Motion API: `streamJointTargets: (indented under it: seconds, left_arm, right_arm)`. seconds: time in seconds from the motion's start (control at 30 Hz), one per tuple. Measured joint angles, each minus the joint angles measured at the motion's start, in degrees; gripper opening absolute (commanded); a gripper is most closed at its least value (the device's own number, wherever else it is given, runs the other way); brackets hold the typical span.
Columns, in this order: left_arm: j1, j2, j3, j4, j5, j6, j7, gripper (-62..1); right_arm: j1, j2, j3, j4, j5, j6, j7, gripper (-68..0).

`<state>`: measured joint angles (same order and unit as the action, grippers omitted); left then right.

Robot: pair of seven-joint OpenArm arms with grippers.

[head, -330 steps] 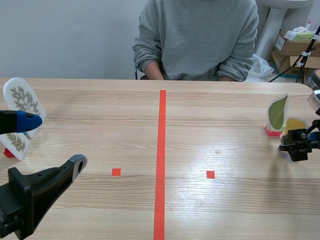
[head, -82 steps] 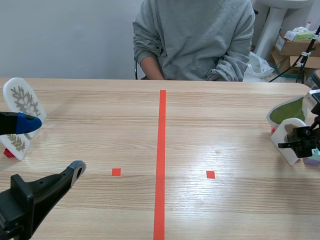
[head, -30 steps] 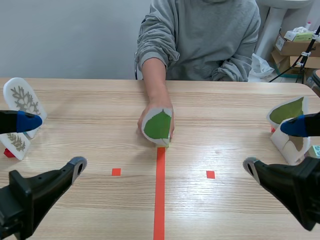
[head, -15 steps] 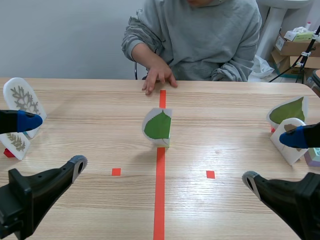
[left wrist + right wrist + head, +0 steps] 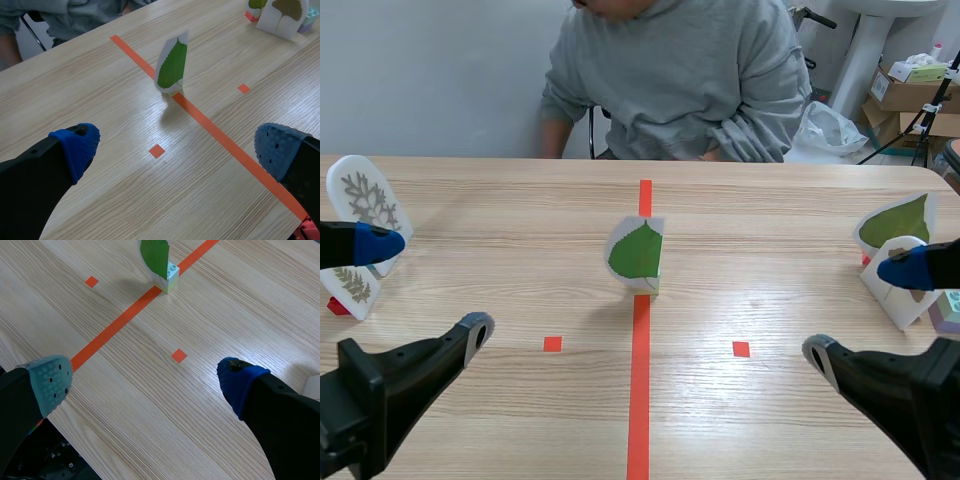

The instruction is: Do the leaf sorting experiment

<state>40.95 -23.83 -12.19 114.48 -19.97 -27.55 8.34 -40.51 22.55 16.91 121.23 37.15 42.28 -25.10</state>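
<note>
1. Scene view.
   - My left pincer (image 5: 425, 285) sits low over the near-left of the table (image 5: 520, 230). Its fingers are spread wide with nothing between them.
   - My right pincer (image 5: 863, 310) sits over the near-right, equally wide and holding nothing.
   - The centre leaf card (image 5: 636, 252) stands upright on the orange-red tape line (image 5: 639, 400) at mid-table, well apart from both pincers.
   - Two fern cards (image 5: 365, 200) stand at the table's left edge, partly behind my left pincer's blue pad.
   - At the right edge stand the right green card (image 5: 895, 222) and, nearer me, the brown-leaf card (image 5: 892, 305), partly behind my right pincer's blue pad.
   - A person (image 5: 670, 80) in a grey sweatshirt sits across the table.

2. Left wrist view.
   - The left pincer (image 5: 176, 150) is fully spread, with only bare table, a small tape square and part of the tape line between the pads.
   - The centre leaf card (image 5: 172, 65) stands ahead of the pincer on the tape line, turned at an angle and tilted slightly. Nothing touches it.
   - The brown-leaf card (image 5: 280, 15) shows far beyond it.

3. Right wrist view.
   - The right pincer (image 5: 144, 381) gapes wide and grips nothing.
   - The tape line runs under the gap.
   - The centre leaf card (image 5: 155, 255) stands well ahead on a pale block (image 5: 171, 274) that rests on the line.
</note>
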Motion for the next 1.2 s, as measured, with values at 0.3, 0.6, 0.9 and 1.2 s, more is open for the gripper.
streamJointTargets:
  seconds: [0.3, 0.6, 0.9, 1.2]
  left_arm:
    - [0.00, 0.00, 0.00, 0.00, 0.00, 0.00, 0.00, 1.4]
    - [0.00, 0.00, 0.00, 0.00, 0.00, 0.00, 0.00, 1.4]
    - [0.00, 0.00, 0.00, 0.00, 0.00, 0.00, 0.00, 1.4]
    - [0.00, 0.00, 0.00, 0.00, 0.07, 0.00, 0.02, 1.4]
  right_arm:
    - [0.00, 0.00, 0.00, 0.00, 0.00, 0.00, 0.00, -8.2]
    - [0.00, 0.00, 0.00, 0.00, -0.02, 0.00, 0.00, -8.3]
    - [0.02, 0.00, 0.00, 0.00, -0.02, 0.00, -0.02, -8.4]
    - [2.14, 0.00, 0.00, 0.00, -0.02, -0.02, -1.88, -8.5]
